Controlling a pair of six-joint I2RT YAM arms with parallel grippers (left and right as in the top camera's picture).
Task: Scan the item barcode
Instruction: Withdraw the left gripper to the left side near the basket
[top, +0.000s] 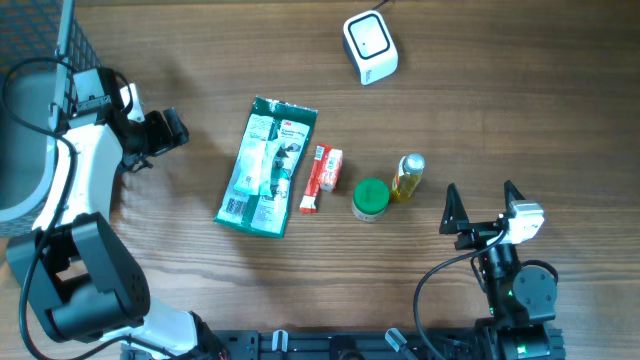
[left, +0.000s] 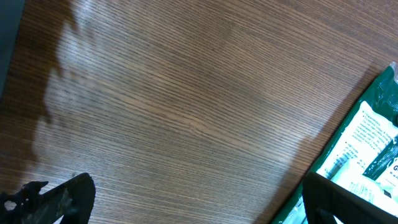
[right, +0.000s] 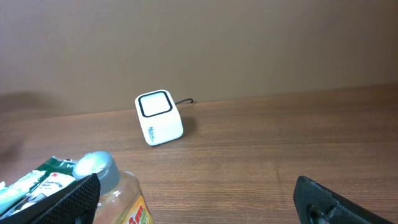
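The left arm (top: 72, 175) reaches forward from its base, bends at the elbow and turns its wrist inward, with the left jaws pointing nearly straight down, low over the worktop. They are spread wide, with a dark fingertip (left: 65, 198) at each lower corner of the wrist view. The right arm (top: 520, 285) sits folded over its base. The right jaws aim forward and are also fully parted, their fingertips (right: 68, 202) level with each other.

green packet (left: 372, 140) cropped, bottle (right: 118, 196) label cut off
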